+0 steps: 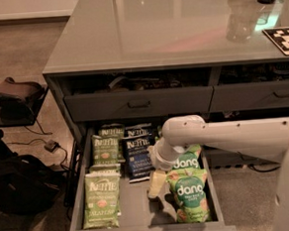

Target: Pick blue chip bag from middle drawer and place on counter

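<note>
Hanging down into the middle drawer (141,209), the gripper (157,184) is a pale cream shape at the end of the white arm (235,133), which reaches in from the right. It sits low over the bare grey floor, and whether it is spread or pressed together cannot be told from this angle; it holds nothing that can be seen.

Nearest the drawer's front edge, to the left of the gripper and well apart from it, lies a light green Kettle bag (101,200). Just to the gripper's right lies a green dang bag (190,196), with a second dang bag (187,160) behind it, partly under the arm's wrist.

The blue chip bag (138,157) lies flat on the drawer floor just beyond the gripper and slightly to its left, close to it but not between its tips. It is dark navy and crinkly, with white Kettle lettering across the upper part and a pale lower edge. To the left of it lies another light green bag (105,149).

Farther back, two closed grey drawer fronts (138,104) with small dark handles stand above the open drawer. Beyond them the glossy grey counter (153,27) stretches away, bearing a checkered board (283,39) and a clear container (240,26) at its far right.
</note>
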Available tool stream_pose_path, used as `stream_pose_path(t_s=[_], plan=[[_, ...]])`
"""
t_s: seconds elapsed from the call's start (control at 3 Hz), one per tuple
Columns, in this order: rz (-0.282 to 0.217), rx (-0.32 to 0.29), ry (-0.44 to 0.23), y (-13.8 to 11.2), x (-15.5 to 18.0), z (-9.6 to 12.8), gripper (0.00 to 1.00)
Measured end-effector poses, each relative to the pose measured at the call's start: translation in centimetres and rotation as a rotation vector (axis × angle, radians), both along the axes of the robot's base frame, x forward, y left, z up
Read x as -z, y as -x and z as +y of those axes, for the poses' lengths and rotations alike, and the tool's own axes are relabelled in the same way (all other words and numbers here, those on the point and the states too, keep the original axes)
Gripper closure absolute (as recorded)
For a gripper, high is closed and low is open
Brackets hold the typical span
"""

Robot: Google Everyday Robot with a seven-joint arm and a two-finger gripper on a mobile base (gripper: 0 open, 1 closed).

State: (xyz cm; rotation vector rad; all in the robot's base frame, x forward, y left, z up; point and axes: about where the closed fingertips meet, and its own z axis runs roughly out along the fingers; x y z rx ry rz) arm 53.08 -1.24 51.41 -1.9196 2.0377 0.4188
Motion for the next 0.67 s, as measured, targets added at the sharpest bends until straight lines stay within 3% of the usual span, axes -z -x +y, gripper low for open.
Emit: stream_pose_path(t_s=[0.33, 0.67], plan=[[0.033, 0.022, -0.052, -2.5, 1.5, 1.3, 0.00], [0.043, 0.035, -0.128, -4.9, 0.4, 1.8, 0.00]])
